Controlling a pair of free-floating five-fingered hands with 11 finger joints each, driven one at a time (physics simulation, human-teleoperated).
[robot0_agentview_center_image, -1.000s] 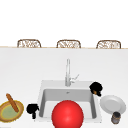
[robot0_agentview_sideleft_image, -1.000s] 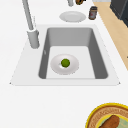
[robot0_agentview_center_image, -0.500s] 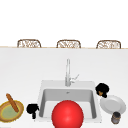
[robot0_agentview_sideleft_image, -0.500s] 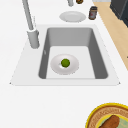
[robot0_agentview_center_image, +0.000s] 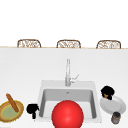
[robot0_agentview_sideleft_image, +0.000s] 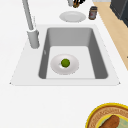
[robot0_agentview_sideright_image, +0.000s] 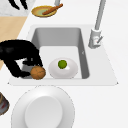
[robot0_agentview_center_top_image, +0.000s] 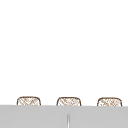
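My right hand (robot0_agentview_center_image: 107, 91) hovers at the sink's right rim, just behind the white plate (robot0_agentview_center_image: 114, 105). Its fingers are curled round a small brown round thing (robot0_agentview_center_image: 107, 96). In the right side view the same hand (robot0_agentview_sideright_image: 17, 53) pinches the brown thing (robot0_agentview_sideright_image: 38, 72) above the rim, short of the plate (robot0_agentview_sideright_image: 42, 107). My left hand (robot0_agentview_center_image: 32, 110) hangs idle left of the sink, fingers relaxed and pointing down. Inside the sink basin (robot0_agentview_sideleft_image: 72, 37) a white bowl (robot0_agentview_sideleft_image: 57, 65) holds a green lime (robot0_agentview_sideleft_image: 65, 62).
A brown jar (robot0_agentview_center_image: 115, 117) stands in front of the plate. A yellow bowl (robot0_agentview_center_image: 7, 113) with a brown stick (robot0_agentview_center_image: 12, 102) sits at the far left. The tap (robot0_agentview_center_image: 67, 72) rises behind the basin. A red ball (robot0_agentview_center_image: 67, 115) covers the sink's front edge. Chair backs (robot0_agentview_center_image: 68, 44) line the far counter.
My right hand has carried the brown thing to the right, from over the sink's back right corner towards the plate. The left hand has stayed still.
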